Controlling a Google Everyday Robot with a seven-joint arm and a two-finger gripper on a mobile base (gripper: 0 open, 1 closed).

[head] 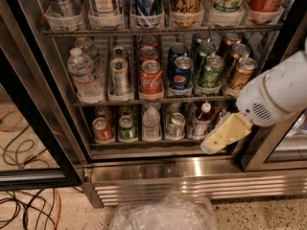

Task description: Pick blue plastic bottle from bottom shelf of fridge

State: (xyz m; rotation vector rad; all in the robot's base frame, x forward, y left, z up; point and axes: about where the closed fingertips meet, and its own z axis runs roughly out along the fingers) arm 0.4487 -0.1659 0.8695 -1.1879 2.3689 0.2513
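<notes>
Camera view, looking down into an open drinks cooler. We see the gripper [214, 143], cream-coloured on a white arm, entering from the right and hanging low in front of the right end of the bottom shelf [144, 142]. We cannot tell how far open it is; nothing appears to be in its grasp.

Just left of it and further in stands the blue plastic bottle [202, 122], upright in its lane, with a white cap, brown neck and pale label. A silver can [176, 125] stands in the lane to its left, then a clear water bottle [151, 123], a green can [127, 128] and a red can [101, 130].

We judge this to be the approach step, with the pick not yet made. The next move calls for lining up with the bottle's lane and reaching in level, without knocking the neighbours.

The fridge [172, 172] has a steel base grille. Below it lies speckled flooring [268, 217], with a crumpled clear plastic bag [163, 214] in front and loose cables [24, 207] at the left.
</notes>
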